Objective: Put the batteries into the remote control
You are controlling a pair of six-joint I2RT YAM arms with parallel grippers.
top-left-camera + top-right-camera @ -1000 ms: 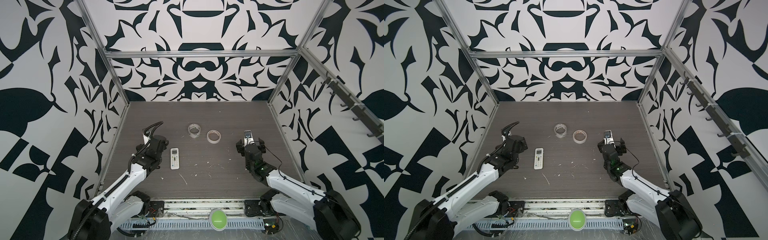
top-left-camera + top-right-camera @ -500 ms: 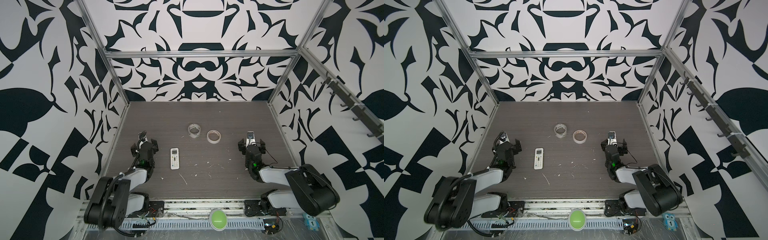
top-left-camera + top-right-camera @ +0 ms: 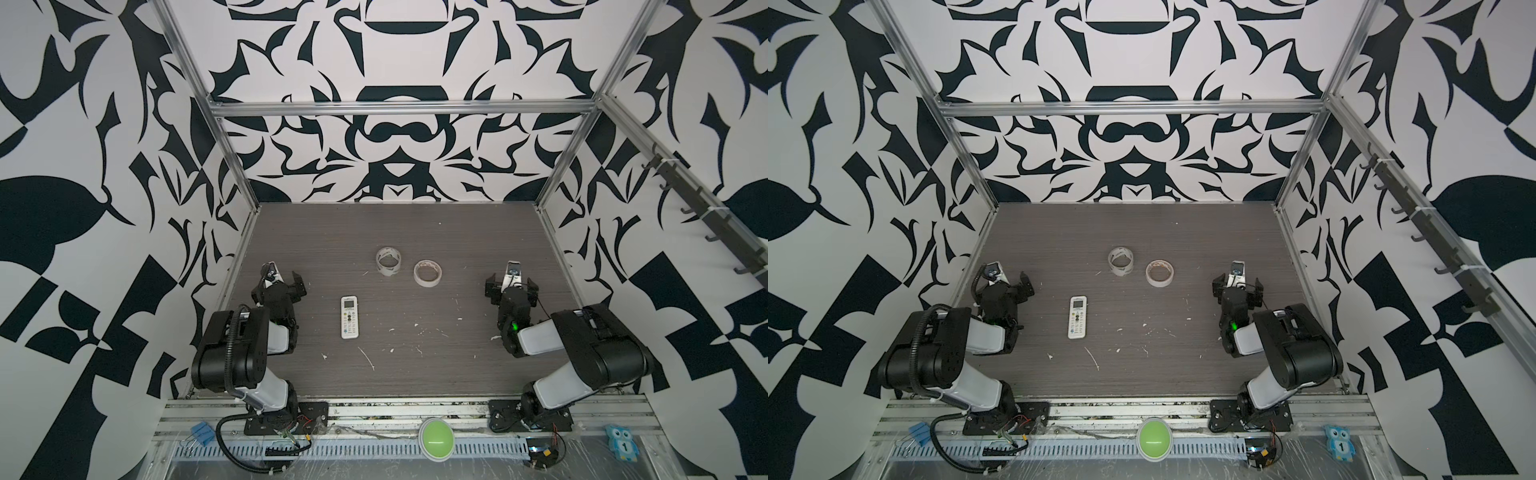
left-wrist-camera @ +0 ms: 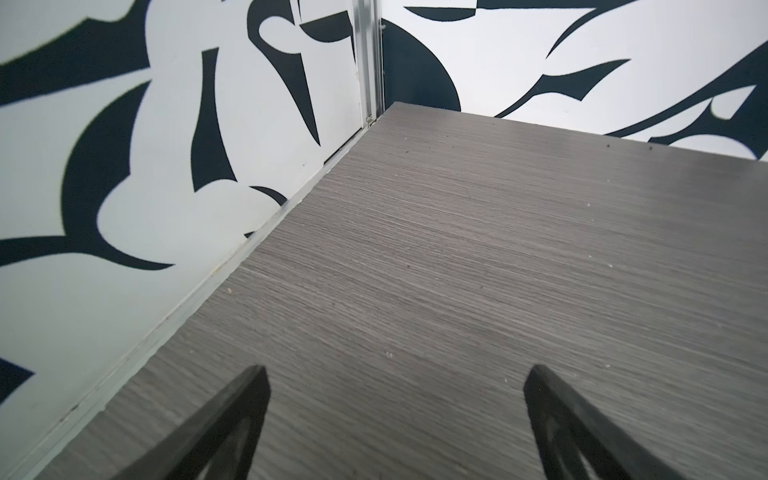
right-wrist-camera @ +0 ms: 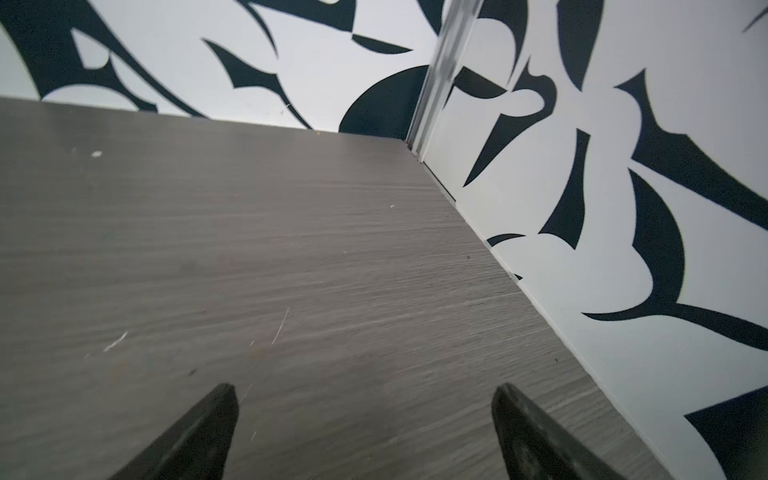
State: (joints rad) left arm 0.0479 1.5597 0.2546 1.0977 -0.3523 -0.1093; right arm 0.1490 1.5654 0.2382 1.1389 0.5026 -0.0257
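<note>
Plainly, the remote control (image 3: 349,316) lies buttons-up, left of centre on the counter (image 3: 415,232); both the left pincer (image 4: 397,370) and right pincer (image 5: 363,386) gape empty. We see no batteries, perhaps already inside; otherwise we must find them and flip the remote.

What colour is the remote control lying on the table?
The remote control is white, with small dark buttons; it shows best in a top view.
</note>
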